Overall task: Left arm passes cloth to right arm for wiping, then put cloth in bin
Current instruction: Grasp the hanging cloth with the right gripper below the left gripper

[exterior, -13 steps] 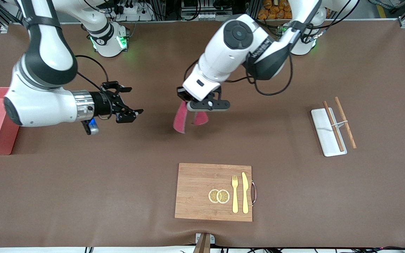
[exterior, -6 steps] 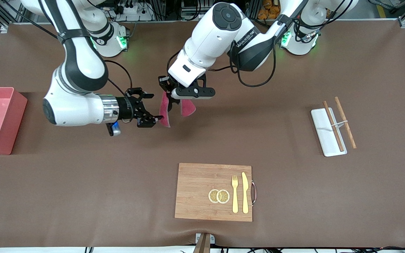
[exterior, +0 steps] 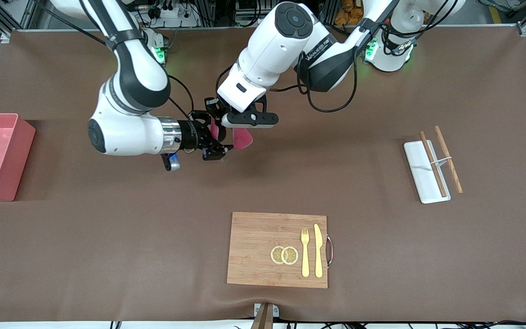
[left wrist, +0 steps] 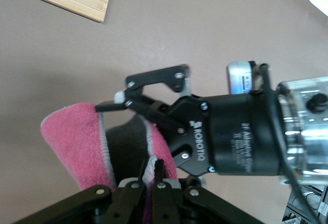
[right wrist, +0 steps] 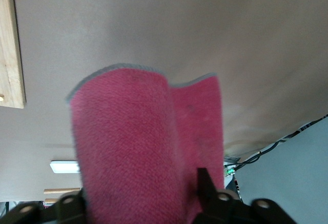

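Left gripper (exterior: 221, 131) clenched on cloth (exterior: 243, 138), right gripper (exterior: 214, 147) astride it, grip unclear; brown table (exterior: 107, 237).

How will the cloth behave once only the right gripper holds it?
The cloth is likely floppy: it hangs folded and curling from the shut left gripper. It looks light, sagging only gently. Its fuzzy pile probably resists slipping, though the right gripper straddles just one fold, so the rest may swing.
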